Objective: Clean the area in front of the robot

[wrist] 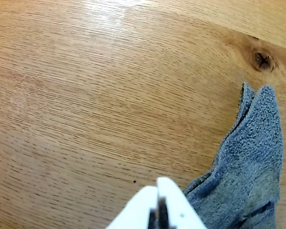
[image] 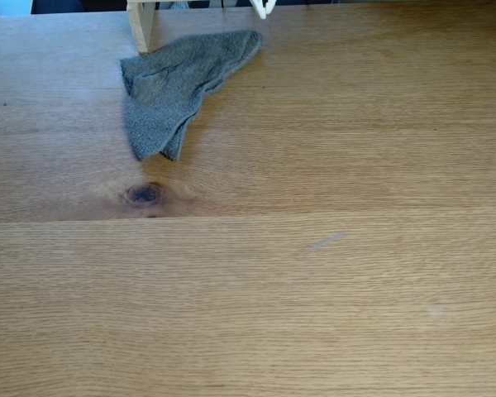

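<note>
Fixed view: broad tan oak-grain tabletop (image: pixel 331 314) spans the frame, fine grain lines running left to right, one plank seam crossing at about mid-height. Dark bluish knot (image: pixel 144 194) sits just above the seam, left of centre. Faint pale smudge (image: pixel 326 241) lies right of centre below the seam. Grey terry cloth (image: pixel 178 87) lies crumpled at upper left, wide end toward the top edge, narrow folded end pointing down toward the knot but apart from it. Pale wooden post (image: pixel 141 23) stands at the top edge, touching the cloth's upper left corner. White gripper tip (image: pixel 263 8) pokes in at the top edge, just right of the cloth's far end.

Wrist view: white gripper (wrist: pixel 158 183) enters from the bottom edge, the two fingers pressed together with only a thin dark slit between, holding nothing. Cloth (wrist: pixel 248 176) lies just right of the tip, nap coarse, folded edge showing. Knot (wrist: pixel 262 60) upper right, beyond the cloth's point. Tabletop (wrist: pixel 86 105) bare wood, glare at top.
</note>
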`<action>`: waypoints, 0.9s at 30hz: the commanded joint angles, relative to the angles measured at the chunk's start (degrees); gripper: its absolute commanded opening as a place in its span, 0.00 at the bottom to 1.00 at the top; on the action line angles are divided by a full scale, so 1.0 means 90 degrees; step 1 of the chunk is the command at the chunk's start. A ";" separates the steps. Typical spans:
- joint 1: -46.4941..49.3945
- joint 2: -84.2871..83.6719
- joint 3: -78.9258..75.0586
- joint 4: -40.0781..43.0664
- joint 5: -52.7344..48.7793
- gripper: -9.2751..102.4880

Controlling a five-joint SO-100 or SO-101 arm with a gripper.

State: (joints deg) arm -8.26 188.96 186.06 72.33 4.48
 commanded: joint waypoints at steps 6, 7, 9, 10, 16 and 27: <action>0.1836 0.0049 0.0732 0.0010 -0.0078 0.08; 0.1826 0.0049 0.0732 0.0010 -0.0186 0.08; 0.1826 0.0049 0.0732 0.0020 -0.0283 0.08; 0.1836 0.0049 0.0732 0.0020 -0.0264 0.09; 0.1865 -0.0127 0.0723 -0.0527 -0.0322 0.11; 0.1348 -0.1426 -0.0215 -0.1270 -0.0234 0.27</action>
State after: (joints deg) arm 7.12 176.92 185.45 60.64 0.62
